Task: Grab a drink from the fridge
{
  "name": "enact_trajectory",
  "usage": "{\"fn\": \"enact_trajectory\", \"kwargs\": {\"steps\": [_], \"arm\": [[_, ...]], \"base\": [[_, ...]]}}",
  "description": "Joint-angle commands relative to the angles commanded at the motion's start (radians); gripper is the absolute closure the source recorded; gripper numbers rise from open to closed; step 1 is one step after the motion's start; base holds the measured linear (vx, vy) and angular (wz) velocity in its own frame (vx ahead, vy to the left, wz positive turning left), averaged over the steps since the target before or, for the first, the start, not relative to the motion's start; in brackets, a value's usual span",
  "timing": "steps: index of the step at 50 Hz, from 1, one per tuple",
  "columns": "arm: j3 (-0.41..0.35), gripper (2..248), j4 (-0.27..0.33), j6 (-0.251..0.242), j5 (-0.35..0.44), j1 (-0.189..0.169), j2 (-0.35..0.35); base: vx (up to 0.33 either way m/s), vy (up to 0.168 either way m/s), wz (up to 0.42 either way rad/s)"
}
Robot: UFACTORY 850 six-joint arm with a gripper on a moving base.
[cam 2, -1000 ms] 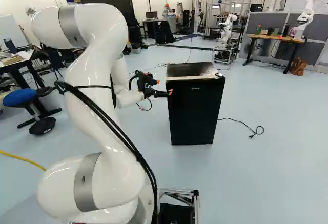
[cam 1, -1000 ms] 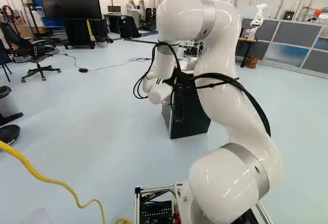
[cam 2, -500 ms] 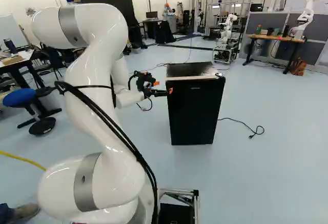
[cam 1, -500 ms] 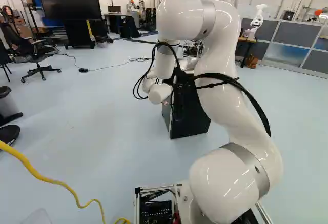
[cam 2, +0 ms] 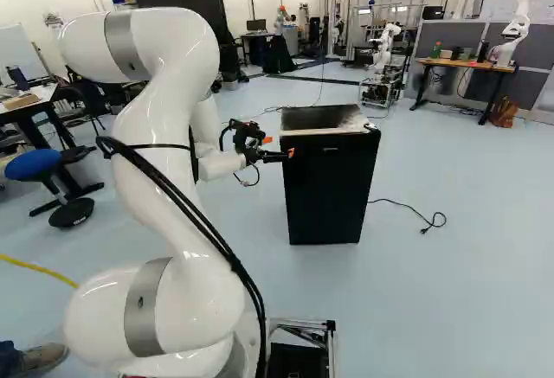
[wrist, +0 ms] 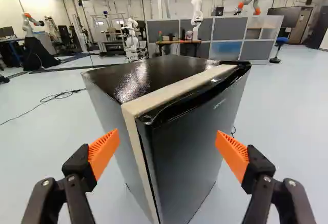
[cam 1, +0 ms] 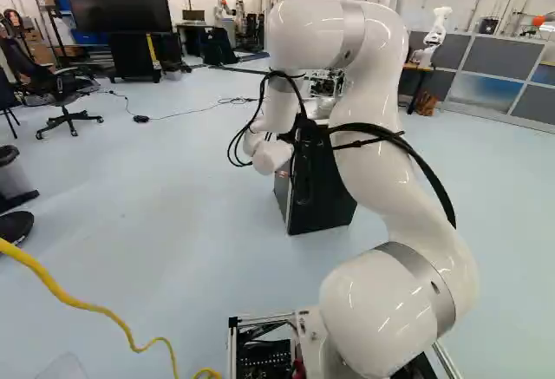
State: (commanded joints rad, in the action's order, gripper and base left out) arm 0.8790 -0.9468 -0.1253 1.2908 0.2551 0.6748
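One black fridge (cam 2: 331, 192) ahead | door (wrist: 192, 142) closed | jaws spread wide, orange pads (wrist: 104, 151) well apart

No legible text: pale lettering (wrist: 219, 103) on fridge door (wrist: 187, 147) too small to read.

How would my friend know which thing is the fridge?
In the right base view, find the big white arm. Just ahead of its gripper stands the fridge, a dark box set apart by a pale strip between top and door.
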Motion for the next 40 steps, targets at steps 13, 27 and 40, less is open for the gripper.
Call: {"fn": "enact_trajectory", "kwargs": {"steps": [13, 27, 40], "arm": [[0.023, 3, 0.0, 0.0, 0.0, -0.015, 0.014], [0.031, 3, 0.0, 0.0, 0.0, -0.03, 0.019], [0.035, 3, 0.0, 0.0, 0.0, -0.045, 0.022]], "base": [[0.0, 0.0, 0.0], [0.0, 0.0, 0.0], [0.0, 0.0, 0.0]]}}
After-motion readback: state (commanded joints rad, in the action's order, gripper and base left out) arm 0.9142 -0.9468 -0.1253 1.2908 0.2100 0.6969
